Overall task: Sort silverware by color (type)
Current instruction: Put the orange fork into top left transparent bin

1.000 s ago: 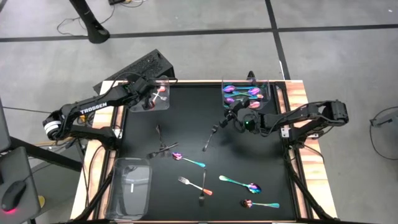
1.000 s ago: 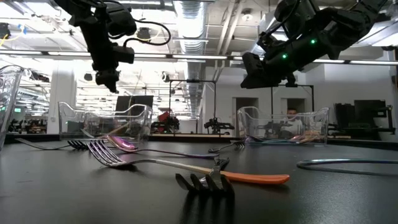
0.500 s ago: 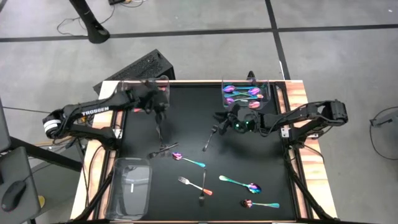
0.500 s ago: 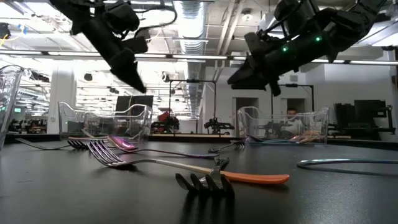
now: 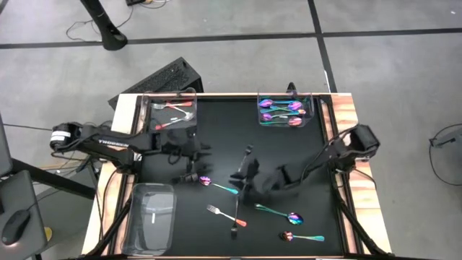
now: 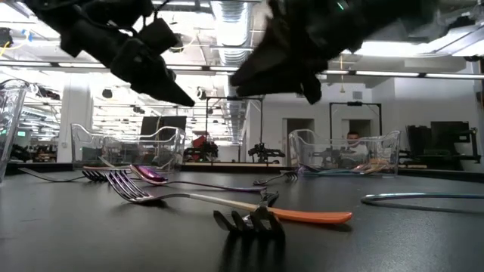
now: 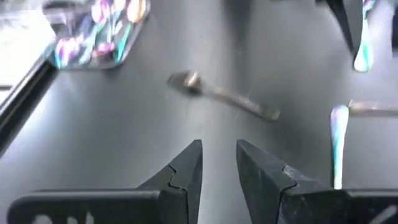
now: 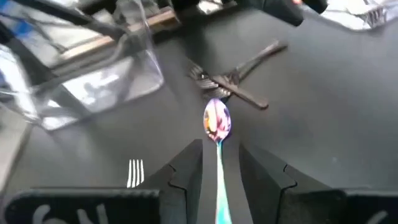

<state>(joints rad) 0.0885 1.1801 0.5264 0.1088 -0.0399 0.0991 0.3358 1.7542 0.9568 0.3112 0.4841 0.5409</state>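
Right wrist view: the right hand (image 8: 219,163) is parted astride the handle of an iridescent spoon (image 8: 217,122) lying mid-table, apparently lined up for pickup. The left hand (image 7: 217,163), narrowly parted and empty, is aimed at a dark spoon (image 7: 221,95) nearby.

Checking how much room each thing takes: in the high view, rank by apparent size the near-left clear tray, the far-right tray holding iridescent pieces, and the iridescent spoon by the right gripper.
1. Near-left clear tray, the largest.
2. Far-right tray, clearly smaller.
3. Iridescent spoon, smallest, a slim sliver.
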